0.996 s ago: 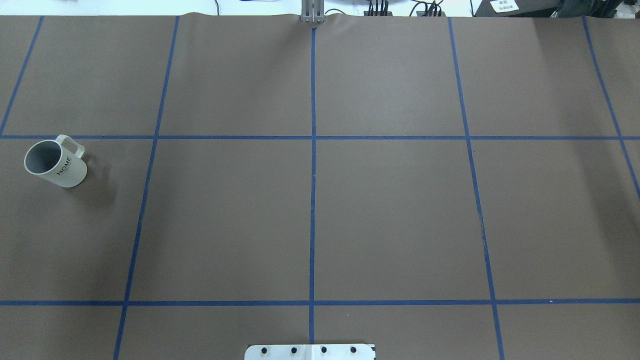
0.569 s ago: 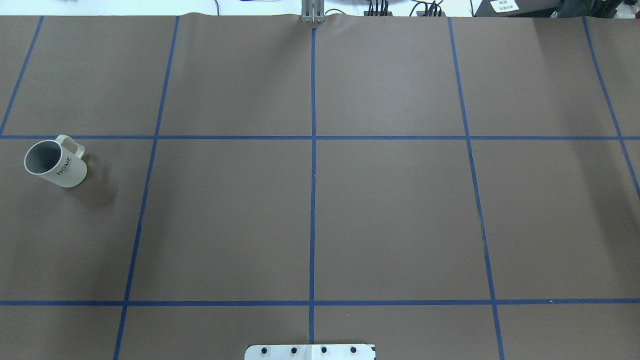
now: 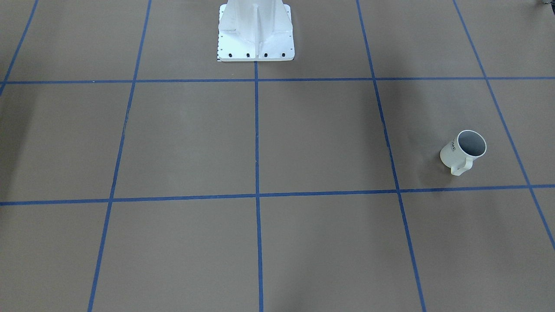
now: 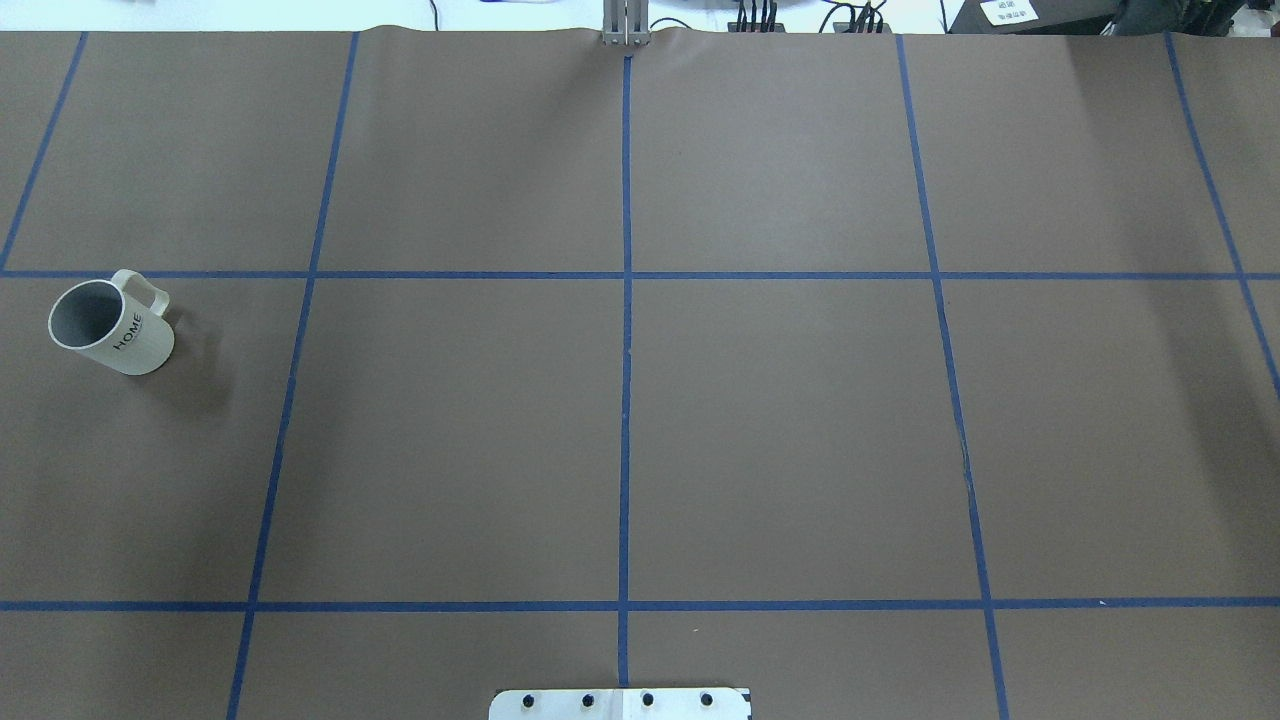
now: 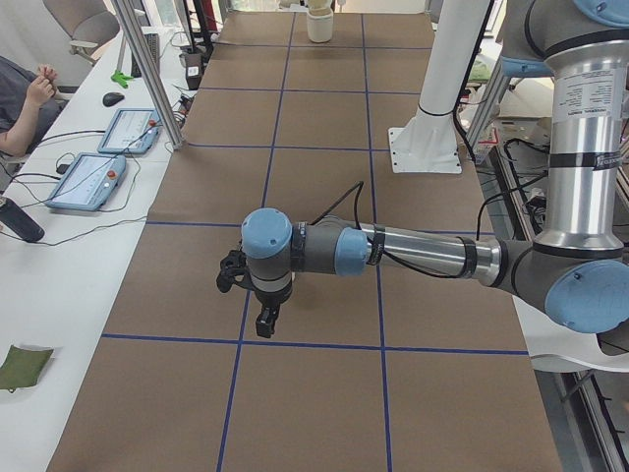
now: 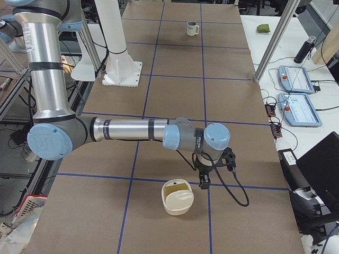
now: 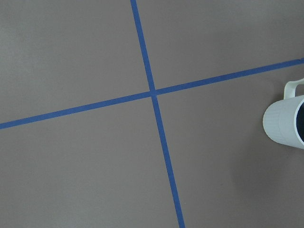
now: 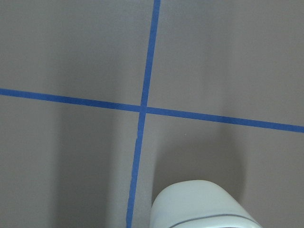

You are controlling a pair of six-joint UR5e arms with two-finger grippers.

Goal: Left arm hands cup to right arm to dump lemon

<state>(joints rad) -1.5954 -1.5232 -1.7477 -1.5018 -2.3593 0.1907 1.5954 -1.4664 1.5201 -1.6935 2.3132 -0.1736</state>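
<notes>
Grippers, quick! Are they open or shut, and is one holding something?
Left gripper: cannot tell whether open or shut.
Right gripper: cannot tell either.
The cup stands free, in neither one.

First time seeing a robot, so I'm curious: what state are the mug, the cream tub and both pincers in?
cup: upright on the table, untouched, no lemon visible inside.
cream tub: standing on the table, not held.
left pincer: above the table, holding nothing; open or shut, cannot tell.
right pincer: beside the cream tub, not holding it; cannot tell.
</notes>
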